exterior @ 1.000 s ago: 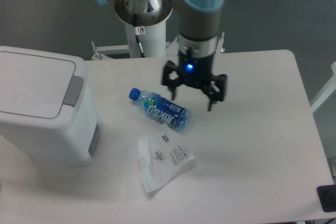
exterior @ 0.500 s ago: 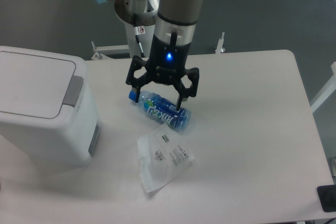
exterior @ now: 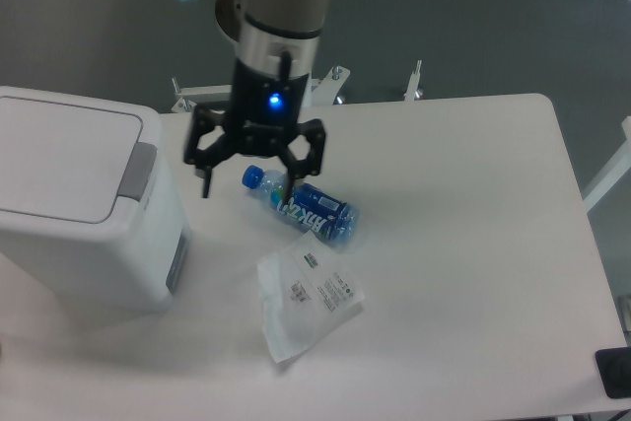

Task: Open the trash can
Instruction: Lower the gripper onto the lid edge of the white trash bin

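Observation:
The trash can [exterior: 79, 234] is a large white boxy bin at the left edge of the table. Its flat white lid [exterior: 54, 150] is closed, with a grey push tab [exterior: 138, 170] on its right side. My gripper [exterior: 246, 184] hangs open and empty above the table, just right of the bin and a little right of the grey tab. Its fingers [exterior: 205, 176] point down, above the cap end of a blue bottle.
A blue plastic bottle [exterior: 306, 209] lies on its side on the white table [exterior: 473, 244], partly under the gripper. A clear plastic bag with a label [exterior: 306, 298] lies in front of it. A dark object [exterior: 616, 372] sits at the table's right front corner.
The gripper has moved steadily left across the table, from right of the bottle to above its cap end, close to the bin. It stays open. The bottle, bag and bin have not moved.

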{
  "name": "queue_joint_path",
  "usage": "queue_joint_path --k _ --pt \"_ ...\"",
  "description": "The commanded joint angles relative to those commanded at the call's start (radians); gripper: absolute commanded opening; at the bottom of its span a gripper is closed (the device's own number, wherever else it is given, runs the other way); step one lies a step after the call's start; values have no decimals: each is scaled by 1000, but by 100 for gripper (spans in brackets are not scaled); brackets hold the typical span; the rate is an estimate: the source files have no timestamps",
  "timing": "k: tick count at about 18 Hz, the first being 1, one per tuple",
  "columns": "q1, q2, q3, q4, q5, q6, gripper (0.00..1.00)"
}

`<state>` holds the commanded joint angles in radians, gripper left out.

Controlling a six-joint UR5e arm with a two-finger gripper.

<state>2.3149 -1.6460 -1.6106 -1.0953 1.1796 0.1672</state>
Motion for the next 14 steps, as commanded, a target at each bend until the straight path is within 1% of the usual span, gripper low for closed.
queue_joint_path --k 1,3,5,7,14 --pt "-6 5 -12 8 -2 0 100" --pt "-9 5 -14 8 -5 0 100" --pt "-29 3 -31 9 -3 0 100" --pt "-35 14 -46 11 -3 2 100" --pt "-35 21 -46 9 -8 0 100"
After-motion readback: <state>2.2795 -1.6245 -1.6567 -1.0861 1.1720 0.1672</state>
